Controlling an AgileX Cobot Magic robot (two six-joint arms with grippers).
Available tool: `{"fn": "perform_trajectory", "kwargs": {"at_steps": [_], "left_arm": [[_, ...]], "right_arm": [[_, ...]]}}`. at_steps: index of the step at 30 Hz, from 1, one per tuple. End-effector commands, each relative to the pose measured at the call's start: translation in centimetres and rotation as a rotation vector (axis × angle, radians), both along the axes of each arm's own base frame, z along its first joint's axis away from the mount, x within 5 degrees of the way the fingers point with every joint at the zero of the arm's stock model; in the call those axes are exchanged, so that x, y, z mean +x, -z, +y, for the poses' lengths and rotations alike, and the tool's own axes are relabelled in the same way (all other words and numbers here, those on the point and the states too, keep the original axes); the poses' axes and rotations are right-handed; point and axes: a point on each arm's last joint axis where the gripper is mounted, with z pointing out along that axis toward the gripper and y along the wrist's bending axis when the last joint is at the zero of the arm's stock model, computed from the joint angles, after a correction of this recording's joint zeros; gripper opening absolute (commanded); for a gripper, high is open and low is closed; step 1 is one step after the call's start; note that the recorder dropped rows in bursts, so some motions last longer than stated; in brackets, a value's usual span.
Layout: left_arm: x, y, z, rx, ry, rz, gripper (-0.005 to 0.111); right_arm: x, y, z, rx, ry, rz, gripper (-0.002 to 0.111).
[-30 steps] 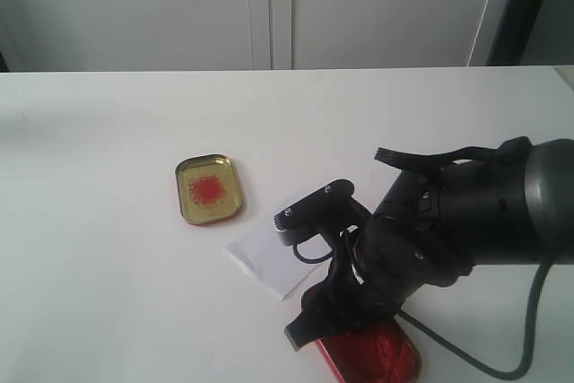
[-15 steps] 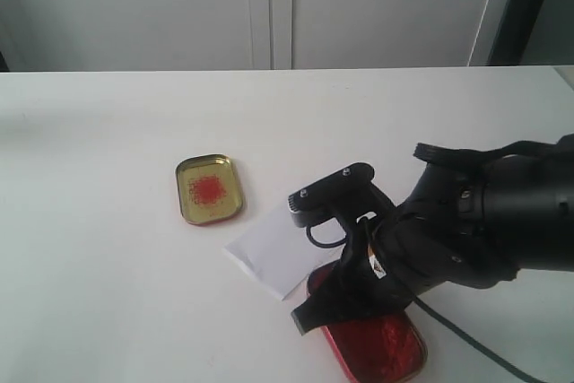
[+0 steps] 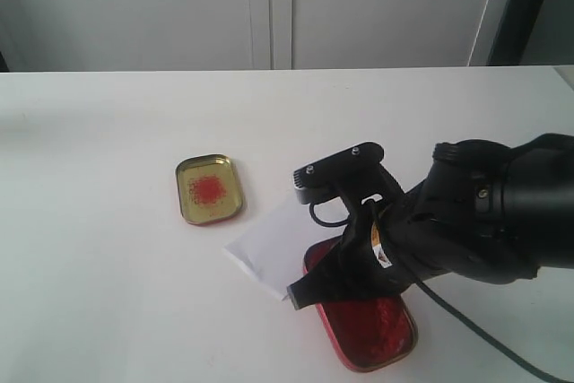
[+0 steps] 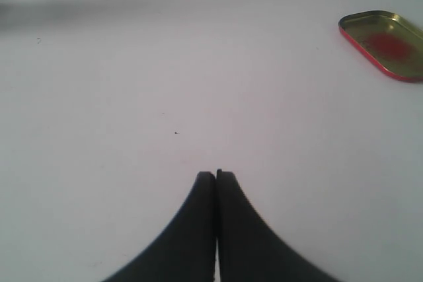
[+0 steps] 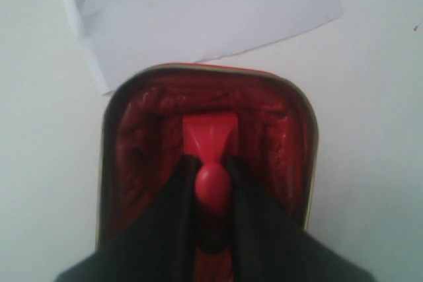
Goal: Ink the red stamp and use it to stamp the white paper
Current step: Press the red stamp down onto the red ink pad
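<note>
One red stamp (image 5: 210, 138) pinched over the ink

The right gripper (image 5: 211, 164) has its two black fingers (image 5: 177, 193) squeezed tight on the round knob of the red stamp. The flat square bottom of the stamp points down into the red ink tin (image 5: 309, 143). It is right over the shiny red paste, near the middle of the tin. I cannot tell if the bottom touches the paste or is just above it. The end of the tin nearest the gripper is hidden behind the fingers.

The white paper (image 5: 198, 11) lies on the table (image 5: 377, 97) just beside the other end of the tin. Its edge comes right up to the rim, and I cannot tell if they touch. Part of the paper is cut off at the edge of the right wrist view.

In the exterior view the stamp cannot be seen. The big black right arm (image 3: 484, 213) covers it, along with part of the tin and a corner of the paper.

The gold tin (image 3: 209, 188) with a red smudge sits past the paper, a little apart from it.

The left gripper (image 4: 216, 179) has its jaws pressed together with nothing between them, low over bare table. The exterior view does not show it.
</note>
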Motion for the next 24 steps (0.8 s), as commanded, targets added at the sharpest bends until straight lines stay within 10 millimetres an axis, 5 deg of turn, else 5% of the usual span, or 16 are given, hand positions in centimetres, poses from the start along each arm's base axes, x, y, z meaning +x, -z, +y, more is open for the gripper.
{"fn": "perform_trajectory", "kwargs": {"at_steps": [1, 24], "left_arm": [[-0.01, 0.08, 0.00, -0.002, -0.002, -0.003, 0.000], [-0.01, 0.08, 0.00, -0.002, -0.002, -0.003, 0.000]], "right_arm": [[0.09, -0.45, 0.05, 0.023, -0.004, -0.026, 0.000], [0.76, 0.41, 0.09, 0.062, 0.055, -0.008, 0.000]]}}
